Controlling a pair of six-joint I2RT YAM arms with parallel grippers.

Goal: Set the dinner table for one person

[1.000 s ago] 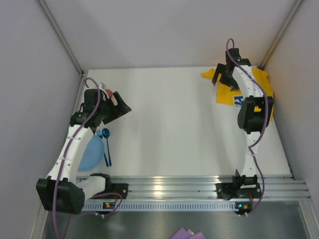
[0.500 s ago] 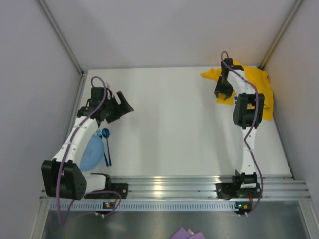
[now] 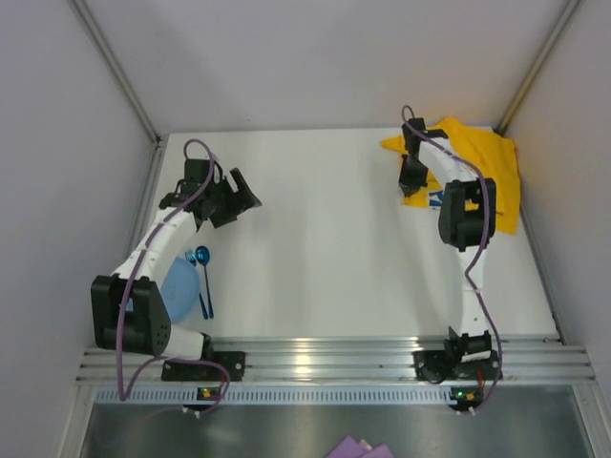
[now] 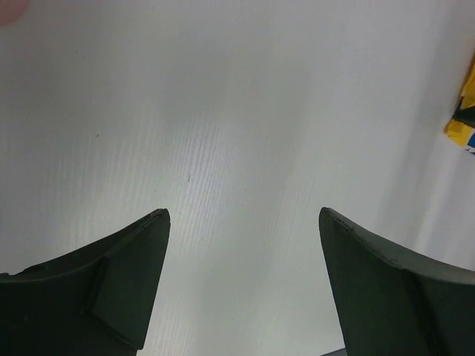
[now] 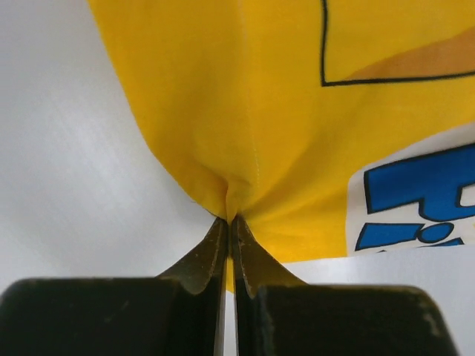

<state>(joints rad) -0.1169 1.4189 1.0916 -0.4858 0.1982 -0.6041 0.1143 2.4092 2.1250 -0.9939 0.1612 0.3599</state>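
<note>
The dinner table (image 3: pixel 325 258) is a plain white top. At its far right lies a yellow cloth (image 3: pixel 482 162) with cartoon print. My right gripper (image 3: pixel 410 188) is at the cloth's left edge. In the right wrist view it (image 5: pixel 230 217) is shut on a pinched fold of the cloth (image 5: pixel 297 104), which puckers up from the table. My left gripper (image 3: pixel 241 197) hovers over the table's left part. In the left wrist view it (image 4: pixel 243 216) is open, with only bare table (image 4: pixel 223 111) between its fingers.
A light blue plate (image 3: pixel 178 291) and a dark blue spoon (image 3: pixel 202 279) lie at the near left, beside the left arm. Grey walls close the table on the left, back and right. A metal rail (image 3: pixel 315 355) runs along the near edge.
The right gripper went from open to shut on the cloth's edge and shifted left, dragging the cloth with it. The left arm swung a little right and towards the back.
</note>
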